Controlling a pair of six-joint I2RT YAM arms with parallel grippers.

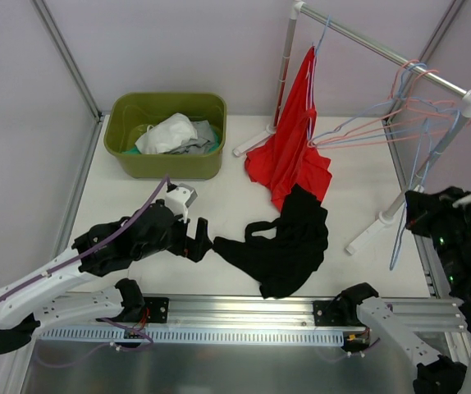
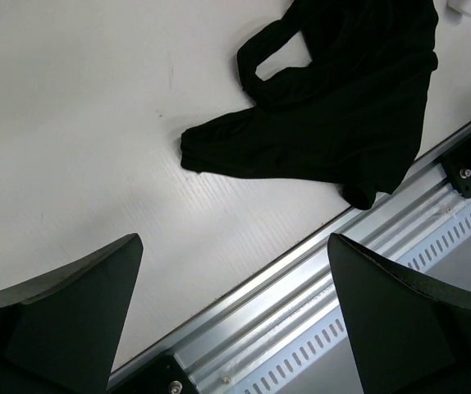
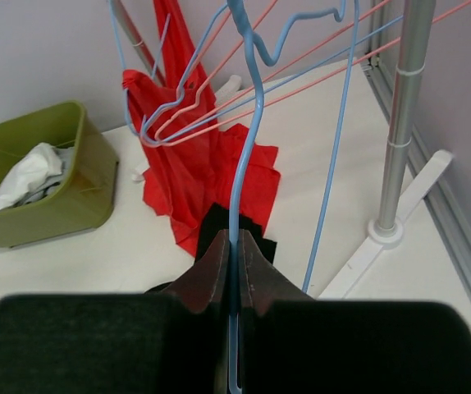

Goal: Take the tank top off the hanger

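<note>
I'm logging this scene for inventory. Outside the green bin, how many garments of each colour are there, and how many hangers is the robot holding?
Red garment, hanging from the rack: 1
Black garment, lying on the table: 1
Blue hanger, in the right fingers: 1
Total: 3

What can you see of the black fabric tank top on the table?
The black tank top lies crumpled on the white table, no hanger in it: soft matte fabric, one strap loop open. Its far end meets the hanging red garment. The open left gripper sits beside its left edge, not touching.
</note>
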